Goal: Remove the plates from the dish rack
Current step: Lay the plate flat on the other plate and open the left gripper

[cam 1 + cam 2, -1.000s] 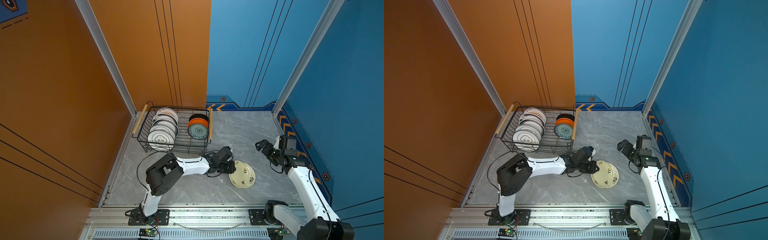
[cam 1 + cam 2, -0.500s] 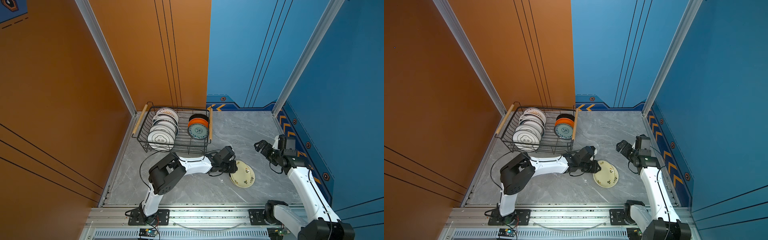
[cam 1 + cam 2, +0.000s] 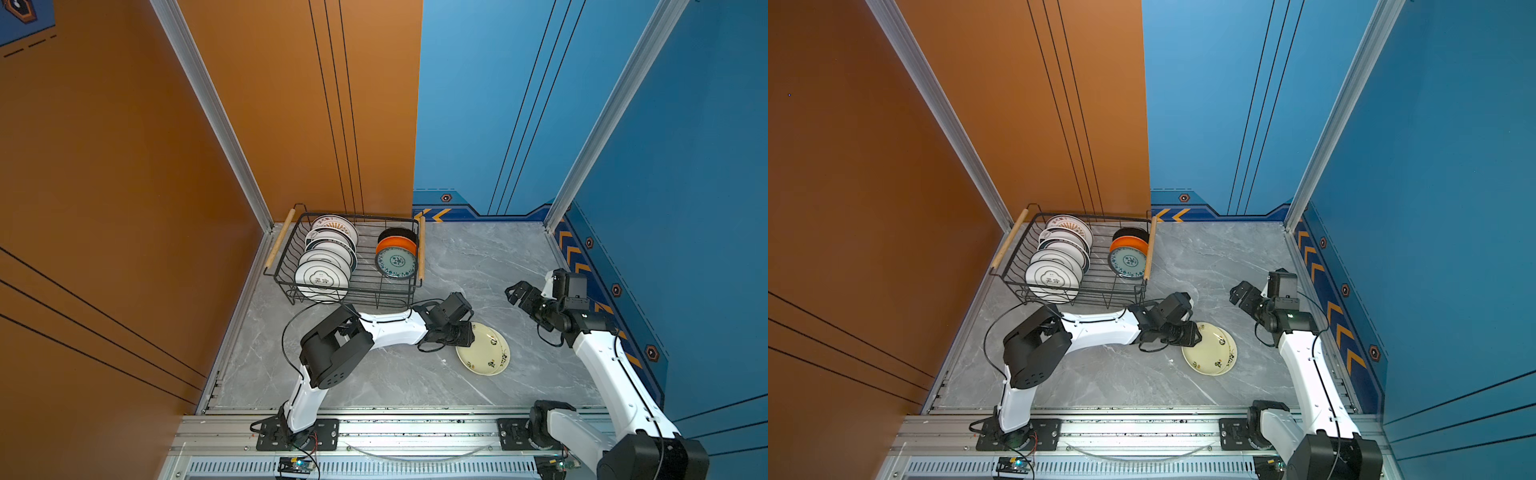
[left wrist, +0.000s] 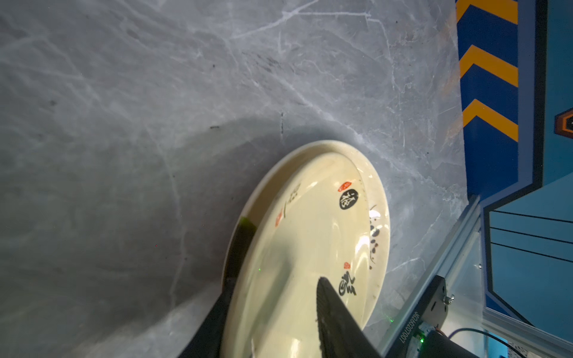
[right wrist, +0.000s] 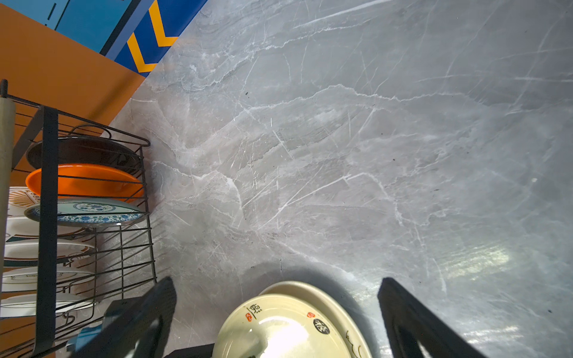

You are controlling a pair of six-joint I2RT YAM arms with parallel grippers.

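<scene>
Left wrist view: my left end effector [image 4: 282,251] stands part-spread astride the rim of the cream plate [image 4: 325,201], which lies on a second cream plate [image 4: 279,161] on the tabletop [image 4: 124,124], lower right of centre in both top views. My right end effector [image 5: 276,282] is spread wide, apart from them.

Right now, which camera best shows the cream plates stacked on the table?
The left wrist view: the cream plates sit close up, the top one's red seals and black brushwork plain. Both top views show them nearly whole but small. The right wrist view catches only part of them.
</scene>
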